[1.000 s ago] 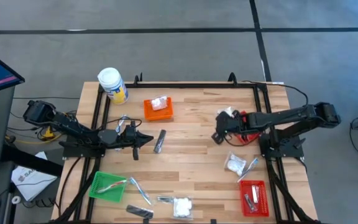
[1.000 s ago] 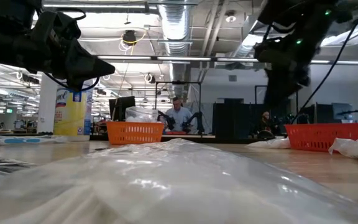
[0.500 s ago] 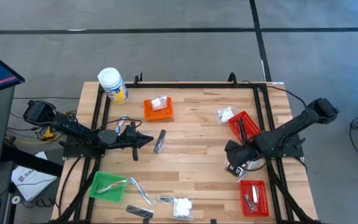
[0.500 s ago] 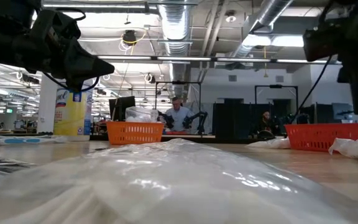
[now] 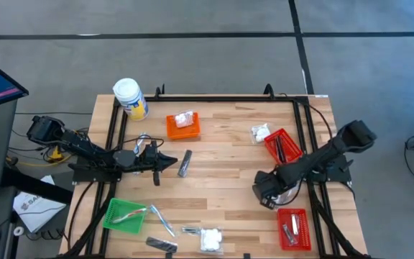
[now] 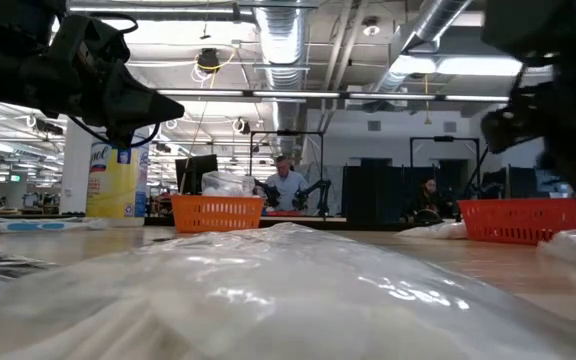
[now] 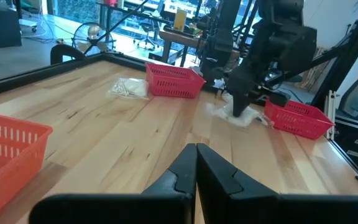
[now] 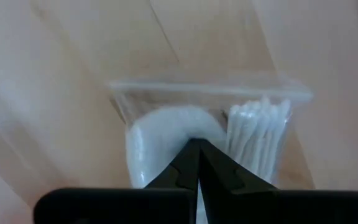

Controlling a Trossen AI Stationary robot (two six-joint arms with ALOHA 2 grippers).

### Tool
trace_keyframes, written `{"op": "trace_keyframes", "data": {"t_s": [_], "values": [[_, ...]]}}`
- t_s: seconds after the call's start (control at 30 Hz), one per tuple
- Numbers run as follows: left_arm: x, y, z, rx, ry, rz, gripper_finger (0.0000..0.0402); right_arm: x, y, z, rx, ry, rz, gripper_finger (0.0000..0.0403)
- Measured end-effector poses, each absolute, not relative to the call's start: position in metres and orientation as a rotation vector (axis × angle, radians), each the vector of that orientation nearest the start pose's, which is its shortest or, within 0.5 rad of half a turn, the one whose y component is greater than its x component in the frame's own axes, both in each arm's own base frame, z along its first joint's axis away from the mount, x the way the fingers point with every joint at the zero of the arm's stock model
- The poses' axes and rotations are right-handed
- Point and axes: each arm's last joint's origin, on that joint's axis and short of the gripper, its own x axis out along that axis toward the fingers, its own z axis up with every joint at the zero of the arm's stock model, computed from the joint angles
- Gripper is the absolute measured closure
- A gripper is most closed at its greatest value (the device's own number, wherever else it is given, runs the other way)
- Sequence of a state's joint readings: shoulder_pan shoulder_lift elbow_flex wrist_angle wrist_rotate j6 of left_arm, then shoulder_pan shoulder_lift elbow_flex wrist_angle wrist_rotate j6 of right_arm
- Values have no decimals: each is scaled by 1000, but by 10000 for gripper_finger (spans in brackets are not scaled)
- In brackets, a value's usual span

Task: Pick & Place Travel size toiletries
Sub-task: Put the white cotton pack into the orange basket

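Wooden table (image 5: 214, 180), workshop behind. White clear-wrapped packet (image 8: 197, 146) lies on the right side between the two red baskets (image 5: 292, 228). Right gripper (image 5: 264, 194) has swung over from the upper red basket (image 5: 282, 144), dropped onto the packet, and its fingers have just pinched shut on the wrap. Looks like a grasp made; lift next. Left gripper (image 5: 169, 162) waits mid-left, fingers together, holding nothing.
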State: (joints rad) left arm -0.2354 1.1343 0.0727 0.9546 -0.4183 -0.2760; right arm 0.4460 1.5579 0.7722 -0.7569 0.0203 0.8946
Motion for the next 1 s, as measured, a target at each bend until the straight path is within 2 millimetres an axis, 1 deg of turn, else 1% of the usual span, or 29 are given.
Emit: {"op": "trace_keyframes", "data": {"t_s": [0.13,0.3,0.37,0.47,0.57,0.63,0.73,0.8,0.87,0.93,1.0], "values": [[172,-29,148,-240,75,195,400,237,93,144,350,1361,-300,400],[172,-29,148,-240,75,195,400,267,77,156,320,1124,-314,402],[172,-29,148,-239,75,195,400,275,70,161,305,1068,-327,401],[172,-29,148,-239,76,195,400,280,66,171,285,1044,-349,402],[172,-29,148,-239,77,195,400,272,70,181,277,1130,-353,402],[172,-29,148,-238,78,195,400,256,75,188,283,1243,-388,402],[172,-29,148,-233,80,195,400,235,89,204,318,1356,-463,402],[172,-29,148,-233,80,195,400,217,98,210,352,1454,-514,402],[172,-29,148,-234,80,195,400,207,109,211,403,1518,-520,402],[172,-29,148,-233,80,195,400,199,118,207,417,1598,-518,402],[172,-29,148,-234,79,195,400,198,125,201,401,1642,-499,403]]}}
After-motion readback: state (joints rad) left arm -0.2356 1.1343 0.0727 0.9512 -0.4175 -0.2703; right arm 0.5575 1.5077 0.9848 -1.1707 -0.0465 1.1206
